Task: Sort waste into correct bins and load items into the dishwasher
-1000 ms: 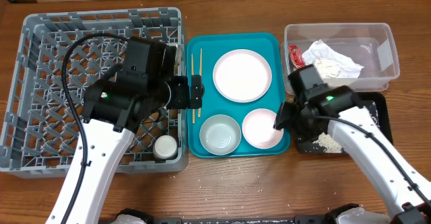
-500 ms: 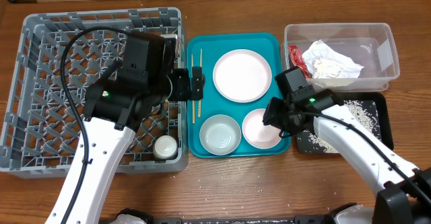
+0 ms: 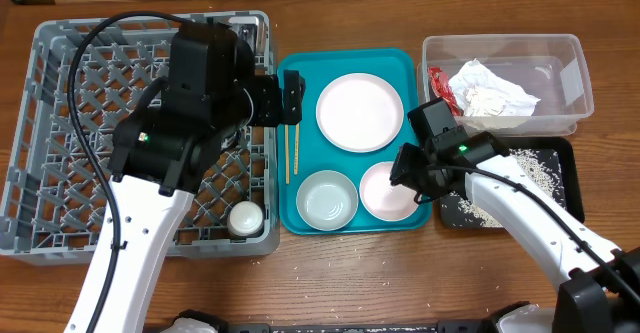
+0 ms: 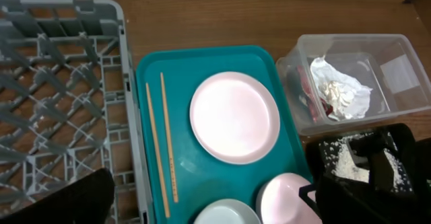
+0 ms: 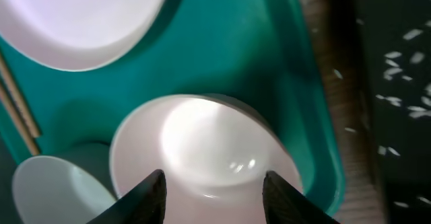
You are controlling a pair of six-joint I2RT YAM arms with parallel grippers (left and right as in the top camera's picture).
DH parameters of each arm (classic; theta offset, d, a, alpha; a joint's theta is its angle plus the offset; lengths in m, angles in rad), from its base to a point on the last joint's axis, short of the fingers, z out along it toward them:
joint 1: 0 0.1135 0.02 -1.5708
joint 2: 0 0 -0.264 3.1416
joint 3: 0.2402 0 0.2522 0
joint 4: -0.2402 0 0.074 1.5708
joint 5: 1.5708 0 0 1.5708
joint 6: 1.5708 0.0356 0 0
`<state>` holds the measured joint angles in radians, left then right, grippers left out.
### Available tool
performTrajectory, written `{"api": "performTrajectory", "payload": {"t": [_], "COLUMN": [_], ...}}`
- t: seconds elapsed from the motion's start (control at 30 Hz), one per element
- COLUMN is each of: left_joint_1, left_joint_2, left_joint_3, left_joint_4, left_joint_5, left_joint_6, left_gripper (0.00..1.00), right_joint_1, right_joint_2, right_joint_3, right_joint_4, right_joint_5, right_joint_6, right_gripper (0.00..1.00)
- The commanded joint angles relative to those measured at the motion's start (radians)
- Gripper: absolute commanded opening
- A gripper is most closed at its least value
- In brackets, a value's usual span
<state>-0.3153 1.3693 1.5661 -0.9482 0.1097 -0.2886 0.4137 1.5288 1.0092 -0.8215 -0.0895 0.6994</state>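
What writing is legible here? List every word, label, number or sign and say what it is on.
No text can be read in any view.
White sticker on the clear plastic rectangular tub: blank or too blurred to tell.
Shiny red wrapper: any print too small to read.

Pale bowl (image 5: 54,190) and teal tray rim (image 5: 316,136) crowd the right tool (image 5: 214,189) straddling the small dish (image 5: 202,140).
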Motion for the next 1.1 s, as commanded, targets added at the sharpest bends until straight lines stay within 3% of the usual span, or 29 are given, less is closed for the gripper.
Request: {"api": "performTrajectory", "payload": {"t": [0.0, 0.07, 0.23, 0.3, 0.37, 0.47, 0.5, 0.53, 0.77, 1.07], "left_joint_1": [-0.050, -0.113, -0.253, -0.332, -0.378, -0.432, -0.459, -0.474, -0.540, -0.603], "left_joint_2": [0.010, 0.033, 0.115, 0.177, 0.221, 0.283, 0.319, 0.336, 0.439, 0.533], "left_joint_3": [0.017, 0.017, 0.017, 0.017, 0.017, 0.017, 0.017, 0.017, 0.017, 0.017], "left_joint_4": [-0.029, -0.031, -0.008, 0.017, 0.032, 0.053, 0.061, 0.064, 0.068, 0.074], "left_joint_5": [-0.006, -0.016, -0.075, -0.085, -0.092, -0.096, -0.105, -0.114, -0.198, -0.196], "left_joint_6": [-0.067, -0.102, -0.144, -0.148, -0.168, -0.182, -0.210, -0.227, -0.296, -0.220], "left_gripper": [0.94, 0.92, 0.93, 0.92, 0.92, 0.91, 0.90, 0.89, 0.77, 0.76], "right_joint_1": [-0.030, -0.103, -0.314, -0.466, -0.555, -0.690, -0.764, -0.805, -0.921, -0.921], "right_joint_2": [-0.074, -0.145, -0.256, -0.301, -0.312, -0.306, -0.299, -0.294, -0.251, -0.246], "right_joint_3": [0.062, 0.106, 0.126, 0.126, 0.126, 0.125, 0.125, 0.125, 0.124, 0.124], "right_joint_4": [-0.053, -0.124, -0.183, -0.215, -0.229, -0.245, -0.258, -0.262, -0.265, -0.265], "right_joint_5": [0.122, 0.178, 0.186, 0.181, 0.172, 0.139, 0.140, 0.138, 0.118, 0.118], "right_joint_6": [0.005, 0.008, -0.053, -0.084, -0.106, -0.132, -0.132, -0.132, -0.131, -0.131], "right_gripper": [0.50, 0.58, 0.62, 0.64, 0.70, 0.80, 0.97, 1.00, 1.00, 1.00]}}
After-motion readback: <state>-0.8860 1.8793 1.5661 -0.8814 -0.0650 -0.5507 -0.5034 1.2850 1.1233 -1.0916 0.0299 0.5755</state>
